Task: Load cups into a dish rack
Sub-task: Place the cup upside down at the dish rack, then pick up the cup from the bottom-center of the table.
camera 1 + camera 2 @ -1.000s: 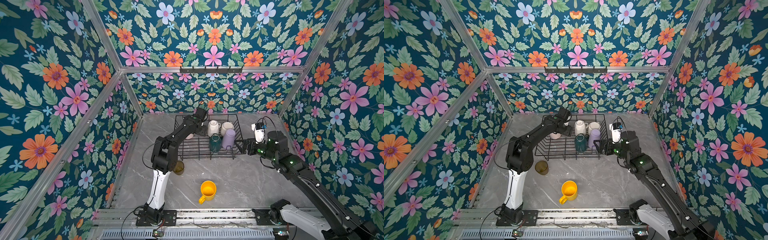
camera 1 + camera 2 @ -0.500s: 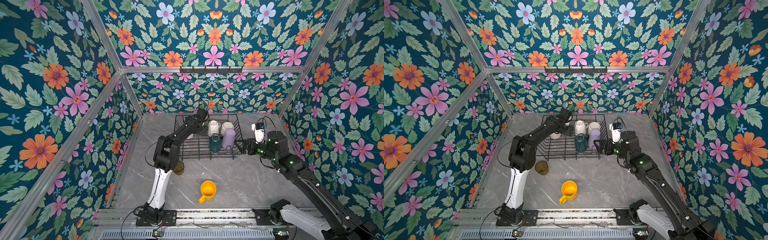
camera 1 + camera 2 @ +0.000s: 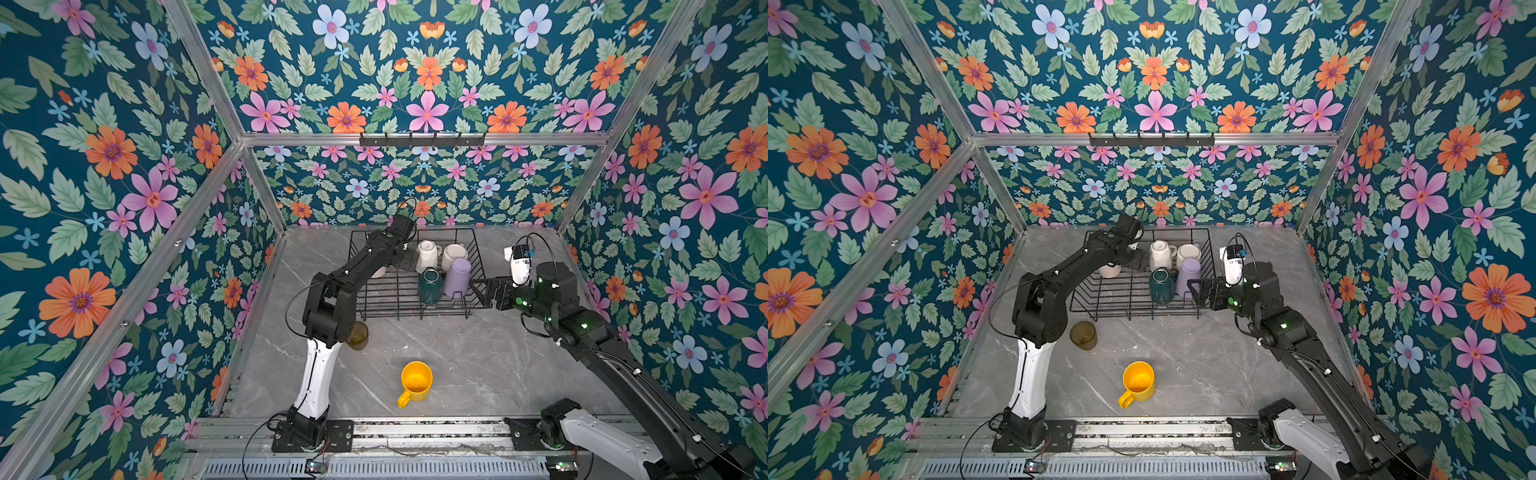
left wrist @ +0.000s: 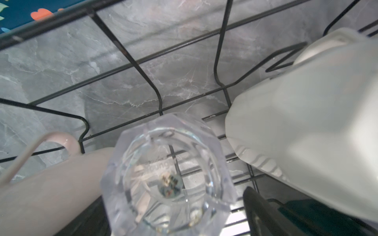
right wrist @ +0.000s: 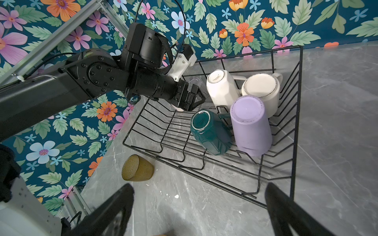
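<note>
Resting inverted in black wire dish rack (image 5: 286, 130): faceted clear glass (image 4: 167, 173), base up, between left gripper (image 5: 192, 99) fingers, spread apart; right gripper (image 5: 198, 185) fingers wide apart.

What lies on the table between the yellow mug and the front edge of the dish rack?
Nothing: only bare grey tabletop separates the yellow mug from the dish rack, as both top views show.

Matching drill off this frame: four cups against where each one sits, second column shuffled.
1 yellow mug
2 brown cup
3 purple cup
4 clear glass

A in the rack, bottom up, beside the green mug
B on the table, just outside the rack
C in the rack, next to the pink mug
D on the table, far from the rack

Pairs: 1-D, 2-B, 3-A, 4-C
</note>
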Motion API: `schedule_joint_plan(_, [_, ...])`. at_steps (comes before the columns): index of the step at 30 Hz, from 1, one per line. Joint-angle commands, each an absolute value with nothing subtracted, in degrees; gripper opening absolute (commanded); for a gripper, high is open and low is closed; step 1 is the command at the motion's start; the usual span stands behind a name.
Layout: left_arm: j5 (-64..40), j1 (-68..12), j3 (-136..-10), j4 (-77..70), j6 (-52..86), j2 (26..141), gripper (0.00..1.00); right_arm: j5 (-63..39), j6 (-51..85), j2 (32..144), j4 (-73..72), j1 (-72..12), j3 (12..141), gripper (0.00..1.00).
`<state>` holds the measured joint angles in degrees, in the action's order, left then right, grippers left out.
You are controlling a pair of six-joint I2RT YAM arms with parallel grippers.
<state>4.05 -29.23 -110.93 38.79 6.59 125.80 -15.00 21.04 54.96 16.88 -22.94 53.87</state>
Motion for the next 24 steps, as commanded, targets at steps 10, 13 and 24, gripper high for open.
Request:
schedule_joint_plan(10, [2.9,-29.2,-100.5,26.0,9.6,112.6,0.99,-18.3,16.5,59.9,27.0,-23.8,59.4,0.89])
schedule_joint_plan(13, [5.4,-29.1,-92.0,16.9,10.3,104.4,0.99,-15.8,15.5,61.9,30.7,-26.9,61.2,0.85])
schedule_joint_plan(24, [11.9,-29.0,-55.6,-15.2,14.6,72.5,0.99,-6.5,17.2,68.7,37.5,-45.1,62.3,0.75])
